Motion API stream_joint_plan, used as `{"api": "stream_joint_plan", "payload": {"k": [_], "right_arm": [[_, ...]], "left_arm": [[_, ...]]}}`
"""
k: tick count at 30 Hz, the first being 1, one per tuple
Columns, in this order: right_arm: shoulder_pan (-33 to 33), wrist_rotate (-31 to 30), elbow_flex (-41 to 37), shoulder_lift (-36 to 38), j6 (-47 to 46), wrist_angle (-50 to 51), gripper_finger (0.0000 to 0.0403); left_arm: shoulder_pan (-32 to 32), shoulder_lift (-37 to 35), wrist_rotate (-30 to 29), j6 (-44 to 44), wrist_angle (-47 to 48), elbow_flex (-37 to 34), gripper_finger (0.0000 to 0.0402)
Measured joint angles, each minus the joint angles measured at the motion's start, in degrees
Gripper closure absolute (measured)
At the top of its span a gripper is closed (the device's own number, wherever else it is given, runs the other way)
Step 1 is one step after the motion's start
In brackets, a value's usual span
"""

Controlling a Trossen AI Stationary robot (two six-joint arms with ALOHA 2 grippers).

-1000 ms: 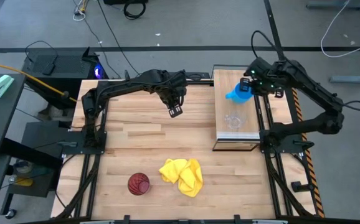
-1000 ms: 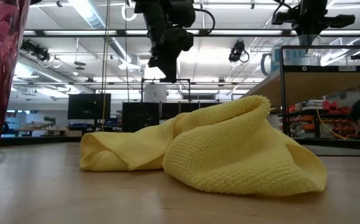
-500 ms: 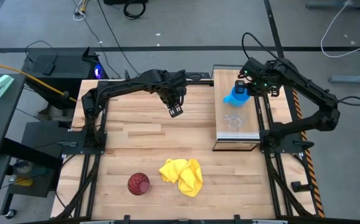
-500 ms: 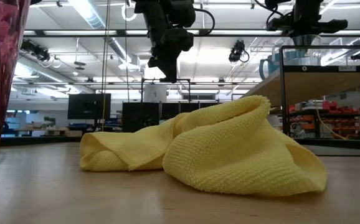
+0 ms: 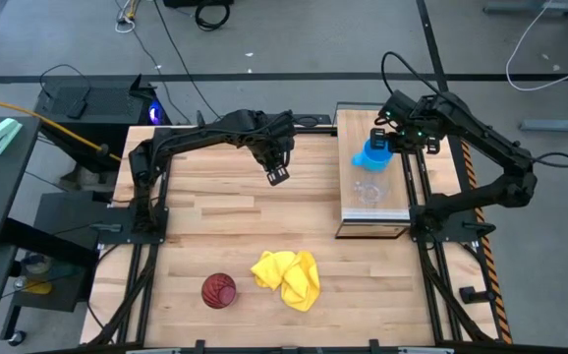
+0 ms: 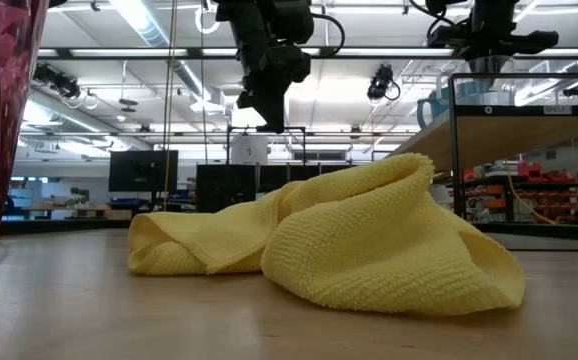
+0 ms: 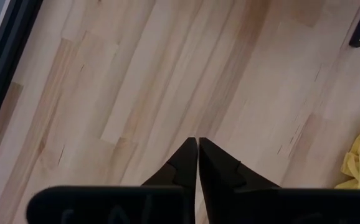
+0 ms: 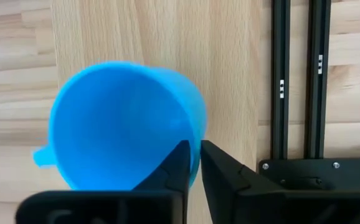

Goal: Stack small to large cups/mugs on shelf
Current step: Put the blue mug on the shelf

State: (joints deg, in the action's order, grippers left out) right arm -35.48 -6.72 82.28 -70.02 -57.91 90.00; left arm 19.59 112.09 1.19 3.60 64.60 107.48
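Right gripper (image 5: 386, 145) sits over the raised light-wood plank shelf (image 5: 398, 202) at the tabletop's 2 o'clock, fingers pinching the rim wall of the bright blue plastic mug with handle (image 5: 372, 155); right wrist view shows one finger inside, one outside the rim (image 8: 186, 163), gap narrow, mug wall between them, so grasping the mug, though whether the grip is slackening can't be told. Mug looks upright, mouth up, at or just above the shelf surface; can't tell if its base is touching

Small clear plastic cup (image 5: 368, 191) stands on the shelf just at 6 o'clock from the mug, near but apart. Tall dark red ribbed tumbler (image 5: 219, 290) is on the wooden butcher-block tabletop (image 5: 215, 216) at 7 o'clock, well apart from the shelf, just beside the crumpled yellow cloth (image 5: 288, 277) at 6 o'clock

Left gripper (image 5: 277, 176) hangs clenched and empty above the tabletop's centre-back, around 12 o'clock; left wrist view shows fingertips (image 7: 197, 149) together over bare wood

Key relation, judged: the clear cup lies toward 6 o'clock from the right gripper along the shelf's long axis, so nesting means a short move that way. Tumbler is nearer the left arm, down toward 7 o'clock from it, so that pick falls to the left
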Motion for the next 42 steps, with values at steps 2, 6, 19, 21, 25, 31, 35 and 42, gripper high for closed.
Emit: {"api": "stream_joint_plan", "payload": {"k": [2,6,19,21,25,31,35,42], "right_arm": [[0.0,0.0,0.0,0.0,0.0,0.0,0.0354],[0.0,0.0,0.0,0.0,0.5,0.0,0.0351],[0.0,0.0,0.0,1.8,0.9,0.0,0.0351],[0.0,0.0,0.0,2.9,0.7,0.0,0.0351],[0.0,0.0,0.1,5.4,0.7,0.0,0.0351],[0.0,0.0,0.1,10.1,6.3,0.0,0.0351],[0.0,-1.8,0.1,13.0,10.3,0.0,0.0362],[0.0,-6.6,0.1,14.7,18.2,-2.0,0.0397]], "left_arm": [[0.0,0.0,0.0,0.0,0.0,0.0,0.0378],[0.0,0.0,0.0,0.0,0.0,0.0,0.0387],[0.0,0.0,0.0,-0.1,0.0,0.0,0.0374],[0.0,0.0,0.0,-0.2,-0.1,0.0,0.0373],[-0.1,0.0,0.0,0.2,-2.4,0.0,0.0378],[-1.1,0.0,0.5,0.5,-14.1,0.0,0.0388],[-1.2,0.0,7.1,0.7,-22.6,0.0,0.0389],[-1.1,3.9,16.6,7.7,-37.7,0.1,0.0382]]}}
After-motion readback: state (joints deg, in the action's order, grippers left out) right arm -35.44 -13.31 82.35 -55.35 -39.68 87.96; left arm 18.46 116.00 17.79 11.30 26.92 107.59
